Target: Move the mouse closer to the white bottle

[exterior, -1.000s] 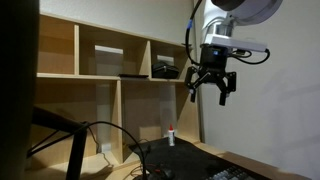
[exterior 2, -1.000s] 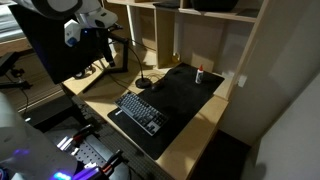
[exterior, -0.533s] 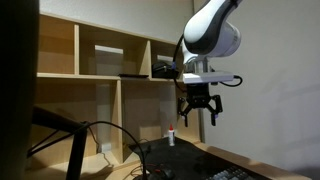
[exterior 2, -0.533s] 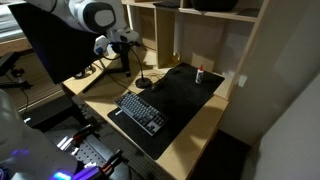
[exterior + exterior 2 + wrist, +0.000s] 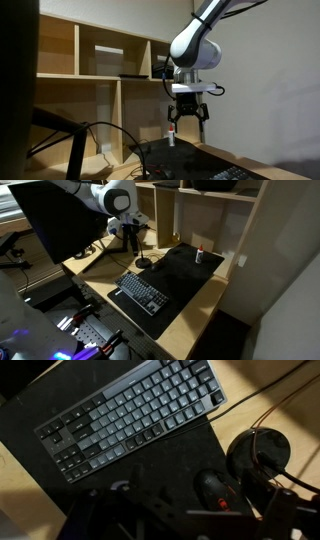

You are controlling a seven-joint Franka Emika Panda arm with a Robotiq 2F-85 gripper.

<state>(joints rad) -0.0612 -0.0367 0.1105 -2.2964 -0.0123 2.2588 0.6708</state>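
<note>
The black mouse (image 5: 215, 488), with a small red mark, lies on the black desk mat (image 5: 150, 475) beside the keyboard's end. My gripper (image 5: 185, 522) hangs above it, open and empty, its fingers on either side of the mouse in the wrist view. In both exterior views the gripper (image 5: 187, 113) (image 5: 133, 235) is well above the desk. The white bottle (image 5: 171, 136) (image 5: 198, 254), tiny with a reddish top, stands upright at the mat's far end near the shelf. It does not show in the wrist view.
A black keyboard (image 5: 140, 290) (image 5: 130, 415) lies on the mat. A round black base (image 5: 258, 452) with cables sits right next to the mouse. A wooden shelf unit (image 5: 110, 70) stands behind the desk, and a monitor (image 5: 60, 220) stands to one side.
The arm has swung across toward the shelf side and come lower, ending above the mouse. The gripper has stayed open. Nothing on the desk has moved.
</note>
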